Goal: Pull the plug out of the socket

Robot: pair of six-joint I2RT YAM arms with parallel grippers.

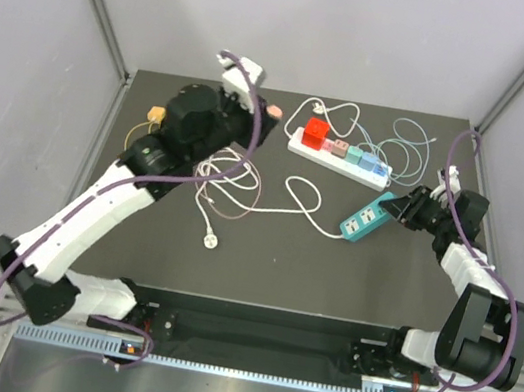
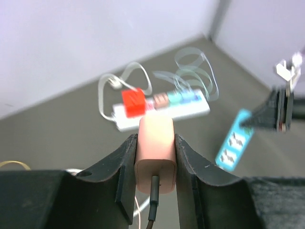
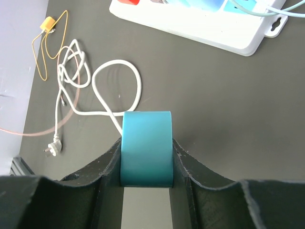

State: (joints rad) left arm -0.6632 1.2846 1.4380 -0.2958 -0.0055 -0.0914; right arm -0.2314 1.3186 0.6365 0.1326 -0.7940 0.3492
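Clamping the pink plug (image 2: 155, 152) between its jaws, the left pincer (image 2: 155, 139) held it well apart from the teal socket strip (image 3: 145, 148), gripped endwise by the right pincer (image 3: 146, 143); beyond both pincers lay a white power strip (image 1: 340, 159).

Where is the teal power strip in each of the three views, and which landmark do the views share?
Top external: teal power strip, right of centre, in the right tool.
Left wrist: teal power strip, right side.
Right wrist: teal power strip, bottom centre, clamped.
Shared landmark: white power strip, beyond it in every view.
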